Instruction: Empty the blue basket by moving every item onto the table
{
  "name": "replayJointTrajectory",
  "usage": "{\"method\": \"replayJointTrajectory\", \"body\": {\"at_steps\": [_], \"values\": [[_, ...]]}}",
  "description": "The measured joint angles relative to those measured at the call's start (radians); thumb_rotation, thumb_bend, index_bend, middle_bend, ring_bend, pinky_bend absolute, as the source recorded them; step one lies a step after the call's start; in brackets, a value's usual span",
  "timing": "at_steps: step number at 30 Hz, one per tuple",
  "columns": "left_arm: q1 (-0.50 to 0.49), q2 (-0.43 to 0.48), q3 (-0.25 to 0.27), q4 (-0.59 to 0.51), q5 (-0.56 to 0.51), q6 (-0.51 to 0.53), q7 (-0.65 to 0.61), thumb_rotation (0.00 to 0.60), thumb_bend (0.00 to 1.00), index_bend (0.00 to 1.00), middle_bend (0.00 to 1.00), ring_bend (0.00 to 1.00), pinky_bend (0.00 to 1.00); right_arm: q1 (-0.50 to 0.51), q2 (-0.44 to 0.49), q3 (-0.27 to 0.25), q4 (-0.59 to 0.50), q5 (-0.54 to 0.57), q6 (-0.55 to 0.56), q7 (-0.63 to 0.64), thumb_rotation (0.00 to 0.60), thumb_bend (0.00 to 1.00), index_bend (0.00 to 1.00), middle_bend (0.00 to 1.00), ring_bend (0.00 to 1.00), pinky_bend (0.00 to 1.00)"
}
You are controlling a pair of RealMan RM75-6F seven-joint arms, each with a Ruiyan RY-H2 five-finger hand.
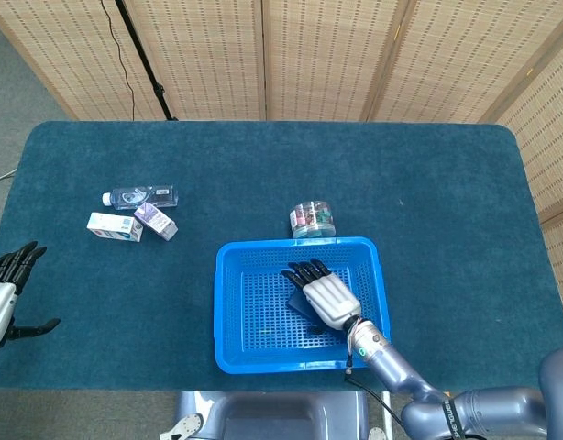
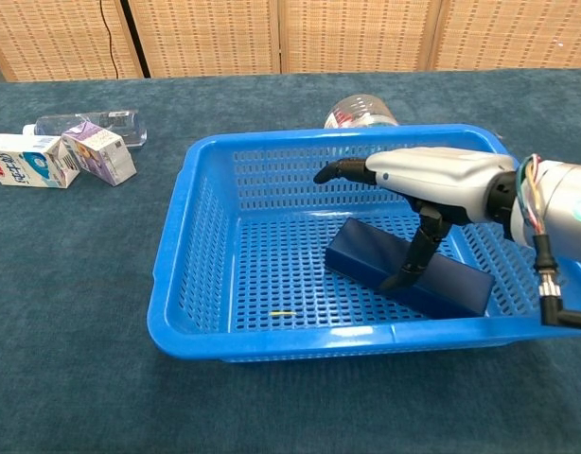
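Note:
The blue basket (image 1: 225,312) (image 2: 177,246) stands at the table's near edge. Inside it a dark blue box (image 2: 366,255) (image 1: 297,304) lies slanted, its left end pointing toward the basket's middle. My right hand (image 2: 432,180) (image 1: 327,295) is over the box without gripping it: the thumb presses its near side while the fingers (image 2: 333,172) reach out above it. A tiny yellow sliver (image 2: 284,313) lies on the basket floor. My left hand (image 1: 8,289) hovers at the table's far left edge, fingers spread, holding nothing.
A clear jar (image 1: 313,220) (image 2: 361,111) with colourful contents stands just behind the basket. At the left lie a water bottle (image 1: 139,195), a white-blue carton (image 1: 115,226) and a purple carton (image 1: 156,221). Woven screens stand behind the table.

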Motion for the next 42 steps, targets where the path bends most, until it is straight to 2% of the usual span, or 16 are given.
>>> {"method": "replayJointTrajectory", "body": {"at_steps": [3, 5, 7, 9, 11, 12, 14, 17, 23, 32, 37, 42], "values": [[0.0, 0.0, 0.001, 0.001, 0.001, 0.0, -0.002, 0.6, 0.03, 0.0, 0.0, 0.0, 0.0, -0.01, -0.003, 0.0, 0.016, 0.016, -0.002, 0.002, 0.6, 0.0, 0.01, 0.05, 0.03, 0.22], [0.0, 0.0, 0.0, 0.001, -0.001, -0.001, -0.003, 0.6, 0.03, 0.0, 0.0, 0.0, 0.0, -0.014, -0.003, 0.001, 0.026, 0.027, -0.006, 0.006, 0.6, 0.0, 0.04, 0.1, 0.15, 0.41], [-0.001, 0.0, -0.001, 0.001, -0.003, -0.003, -0.003, 0.6, 0.03, 0.0, 0.0, 0.0, 0.0, -0.02, -0.002, 0.002, 0.043, 0.037, -0.014, 0.014, 0.6, 0.0, 0.11, 0.18, 0.26, 0.53], [-0.003, 0.0, -0.001, 0.0, -0.005, -0.006, -0.001, 0.6, 0.03, 0.0, 0.0, 0.0, 0.0, -0.027, -0.004, 0.004, 0.058, 0.038, -0.02, 0.027, 0.6, 0.0, 0.17, 0.27, 0.35, 0.6], [-0.004, -0.001, -0.001, -0.001, -0.007, -0.008, 0.003, 0.6, 0.03, 0.0, 0.0, 0.0, 0.0, -0.033, -0.007, 0.006, 0.07, 0.036, -0.023, 0.043, 0.6, 0.08, 0.24, 0.36, 0.44, 0.66], [-0.005, -0.001, -0.001, -0.002, -0.008, -0.01, 0.005, 0.6, 0.03, 0.0, 0.0, 0.0, 0.0, -0.037, -0.008, 0.005, 0.081, 0.033, -0.027, 0.049, 0.6, 0.16, 0.27, 0.4, 0.48, 0.69], [-0.006, -0.002, -0.001, -0.004, -0.01, -0.012, 0.009, 0.6, 0.03, 0.0, 0.0, 0.0, 0.0, -0.043, -0.011, 0.004, 0.095, 0.027, -0.034, 0.056, 0.6, 0.38, 0.37, 0.48, 0.56, 0.76], [-0.006, -0.004, -0.002, -0.005, -0.013, -0.013, 0.013, 0.6, 0.03, 0.0, 0.0, 0.0, 0.0, -0.053, -0.018, 0.005, 0.106, 0.006, -0.031, 0.071, 0.6, 0.58, 0.42, 0.53, 0.61, 0.79], [-0.01, -0.007, -0.003, -0.007, -0.021, -0.019, 0.024, 0.6, 0.03, 0.0, 0.0, 0.0, 0.0, -0.082, -0.025, 0.012, 0.106, -0.102, 0.028, 0.117, 0.6, 0.76, 0.43, 0.54, 0.61, 0.79], [-0.007, -0.007, 0.0, -0.013, -0.015, -0.014, 0.028, 0.6, 0.03, 0.0, 0.0, 0.0, 0.0, -0.117, 0.072, 0.05, -0.059, -0.28, 0.129, 0.16, 0.6, 0.79, 0.44, 0.54, 0.61, 0.79], [-0.003, -0.004, 0.004, -0.013, -0.007, -0.01, 0.022, 0.6, 0.03, 0.0, 0.0, 0.0, 0.0, -0.124, 0.14, 0.12, -0.127, -0.305, 0.176, 0.143, 0.6, 0.79, 0.44, 0.54, 0.61, 0.79], [-0.001, 0.0, 0.008, -0.012, 0.003, -0.006, 0.012, 0.6, 0.03, 0.0, 0.0, 0.0, 0.0, -0.113, 0.184, 0.223, -0.09, -0.262, 0.204, 0.1, 0.6, 0.79, 0.44, 0.54, 0.61, 0.79]]}}
